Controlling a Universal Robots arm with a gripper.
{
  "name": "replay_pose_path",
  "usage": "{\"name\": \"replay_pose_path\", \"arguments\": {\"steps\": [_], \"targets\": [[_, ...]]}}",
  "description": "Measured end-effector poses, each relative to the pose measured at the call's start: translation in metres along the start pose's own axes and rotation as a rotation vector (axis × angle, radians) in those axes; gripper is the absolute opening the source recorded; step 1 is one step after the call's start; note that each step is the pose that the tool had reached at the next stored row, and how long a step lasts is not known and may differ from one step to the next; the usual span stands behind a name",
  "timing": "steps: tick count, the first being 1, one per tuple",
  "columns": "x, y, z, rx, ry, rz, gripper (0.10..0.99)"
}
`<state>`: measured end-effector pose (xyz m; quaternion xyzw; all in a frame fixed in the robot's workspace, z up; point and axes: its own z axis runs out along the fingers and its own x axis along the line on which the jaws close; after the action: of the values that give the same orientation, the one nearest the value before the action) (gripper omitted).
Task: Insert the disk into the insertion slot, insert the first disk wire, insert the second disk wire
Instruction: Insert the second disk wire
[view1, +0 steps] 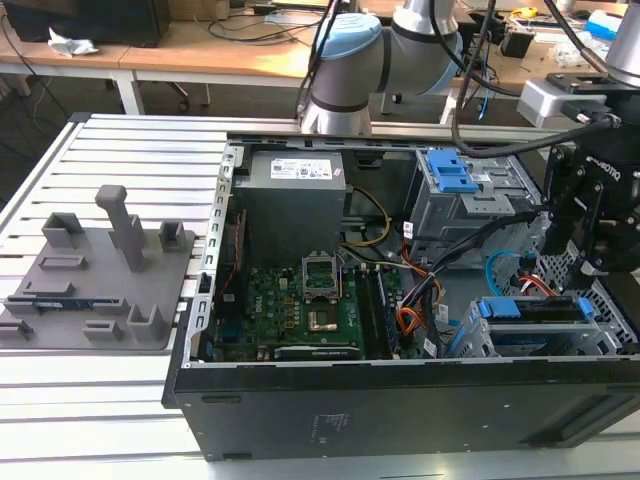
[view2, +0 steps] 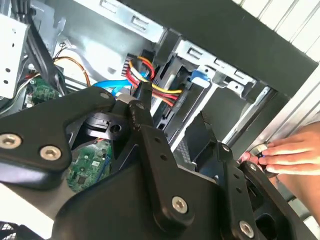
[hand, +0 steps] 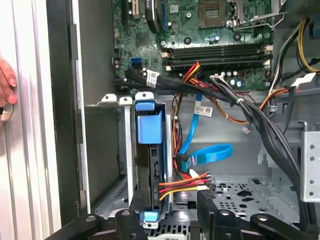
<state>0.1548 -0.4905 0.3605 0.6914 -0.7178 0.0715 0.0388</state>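
Jaws standing apart, gripping nothing; the gripper (hand: 167, 212) is hanging right over the disk (hand: 150, 165), fingertips either side of the multicoloured power wire bundle (hand: 182, 186) in the first wrist view. One finger (view2: 145, 107) is touching or nearly touching that bundle in the second wrist view; can't tell which.

The disk is sitting edge-up in its blue carrier inside the insertion slot (hand: 107, 150), so the seating step looks done. In the exterior view the disk (view1: 535, 310) is showing at the case's lower corner on that view's right, under the gripper body (view1: 590, 220).

Risks, as a judgement: the fingers could be snagging or pinching the coloured wires against the carrier, bending the connector or dragging it off line. The blue data cable (hand: 207, 152) is looping just beside the bundle and could be caught with it.

Around: a thick black cable harness (hand: 250, 112) is running across the case near the gripper's path. The motherboard (view1: 300, 300) and the power supply (view1: 295, 195) are lying side by side. A person's hand (view2: 287, 152) is over the table beside the case near the gripper, so a collision risk there. A grey fixture block (view1: 95, 265) is sitting outside the case on the exterior view's left.
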Motion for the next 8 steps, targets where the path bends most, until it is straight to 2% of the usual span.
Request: {"name": "replay_pose_path", "arguments": {"steps": [1,5,6,7,8], "targets": [[-0.0046,0.0006,-0.0012,0.001,0.0074,-0.001,0.541],[-0.0163,0.0024,-0.0056,0.002,0.0255,-0.004,0.529],[-0.0208,0.0035,-0.0076,0.003,0.0354,-0.006,0.396],[-0.0238,0.0042,-0.0086,0.003,0.0425,-0.008,0.337],[-0.0256,0.0049,-0.0093,0.004,0.0480,-0.010,0.337]]}}
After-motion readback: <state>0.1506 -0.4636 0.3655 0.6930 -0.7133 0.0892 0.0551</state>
